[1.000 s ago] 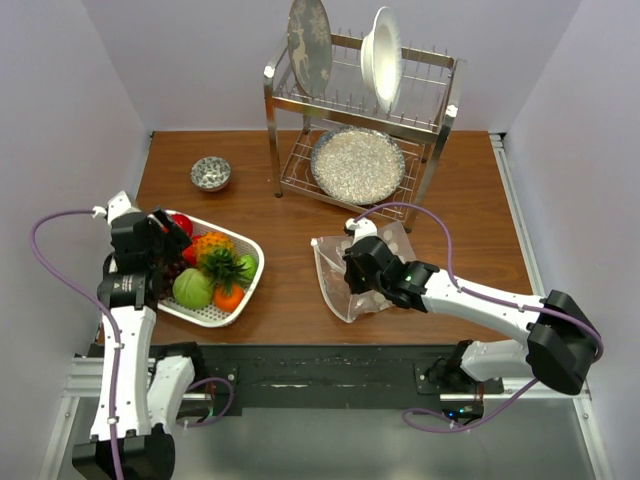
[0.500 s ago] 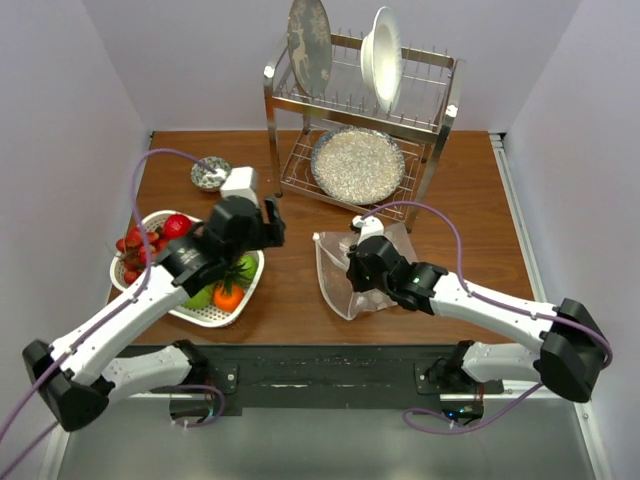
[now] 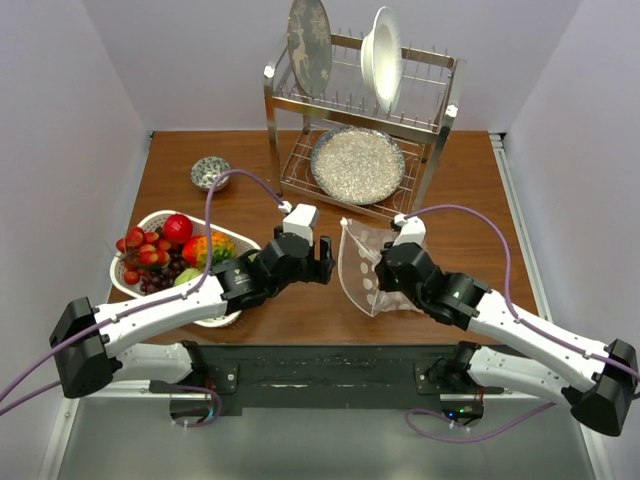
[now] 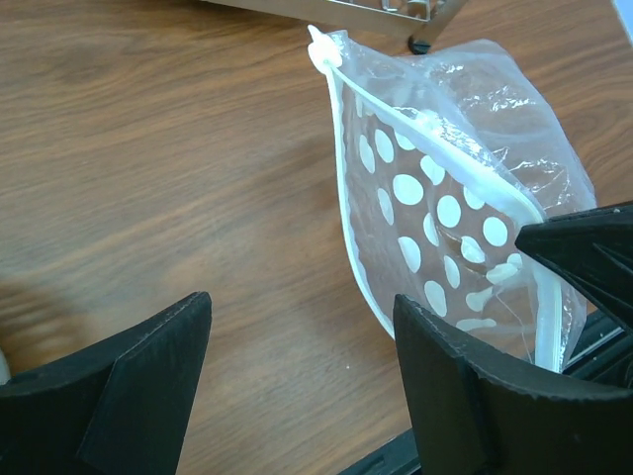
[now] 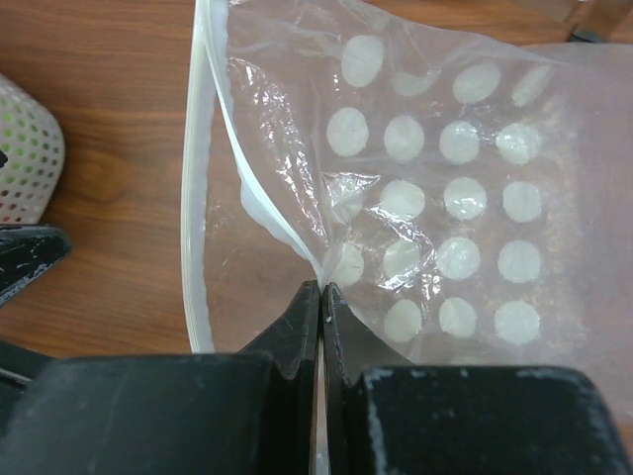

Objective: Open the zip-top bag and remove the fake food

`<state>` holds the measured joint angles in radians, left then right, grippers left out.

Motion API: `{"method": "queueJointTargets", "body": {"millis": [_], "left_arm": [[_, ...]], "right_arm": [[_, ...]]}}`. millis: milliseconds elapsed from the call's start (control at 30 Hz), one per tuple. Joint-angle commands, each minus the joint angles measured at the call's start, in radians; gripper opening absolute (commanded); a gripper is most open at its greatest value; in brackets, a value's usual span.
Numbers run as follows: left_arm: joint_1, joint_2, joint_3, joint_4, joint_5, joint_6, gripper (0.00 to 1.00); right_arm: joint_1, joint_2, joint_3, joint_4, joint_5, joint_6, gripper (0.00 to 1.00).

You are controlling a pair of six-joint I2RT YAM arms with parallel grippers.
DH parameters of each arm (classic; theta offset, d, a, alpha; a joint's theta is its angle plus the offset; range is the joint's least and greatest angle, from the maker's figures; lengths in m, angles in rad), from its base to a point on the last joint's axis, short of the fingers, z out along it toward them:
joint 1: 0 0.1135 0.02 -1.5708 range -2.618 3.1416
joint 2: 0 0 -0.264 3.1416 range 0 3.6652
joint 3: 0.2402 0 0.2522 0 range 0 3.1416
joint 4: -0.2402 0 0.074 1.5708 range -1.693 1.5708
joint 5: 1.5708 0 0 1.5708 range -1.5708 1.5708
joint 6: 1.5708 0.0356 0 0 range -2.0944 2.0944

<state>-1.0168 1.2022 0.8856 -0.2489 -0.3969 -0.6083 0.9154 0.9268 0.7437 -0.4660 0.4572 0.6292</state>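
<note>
Bag [image 3: 360, 262] and both grippers meet near the front in the top view: the right gripper [image 3: 384, 273] pinches its right side; the left gripper [image 3: 322, 262] sits just left of its gaping mouth, the nearer arm to the free lip; the fake food [image 3: 150, 252] lies well apart in the basket [image 3: 148, 214]. From the left wrist the fingers [image 4: 129, 376] are spread, the bag ahead and to the right, its zip strip [image 4: 465, 163] running from near right to far left. From the right wrist the fingers [image 5: 287, 341] are pressed together on one wall; whether anything is inside is hard to tell through the dotted plastic.

Clear zip-top bag [image 4: 435, 198] with white dots; white perforated basket [image 5: 25, 148]; brown wood-grain table [image 4: 148, 148]
</note>
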Motion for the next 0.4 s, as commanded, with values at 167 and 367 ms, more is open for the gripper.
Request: {"method": "queueJointTargets", "body": {"millis": [167, 367], "left_arm": [[-0.002, -0.108, -0.125, 0.234, -0.022, -0.005, 0.84], [-0.002, -0.11, -0.123, 0.214, -0.033, -0.007, 0.94]], "right_arm": [[-0.003, 0.006, 0.009, -0.066, 0.074, 0.05, 0.0], [-0.003, 0.02, -0.007, -0.045, 0.066, 0.055, 0.0]]}}
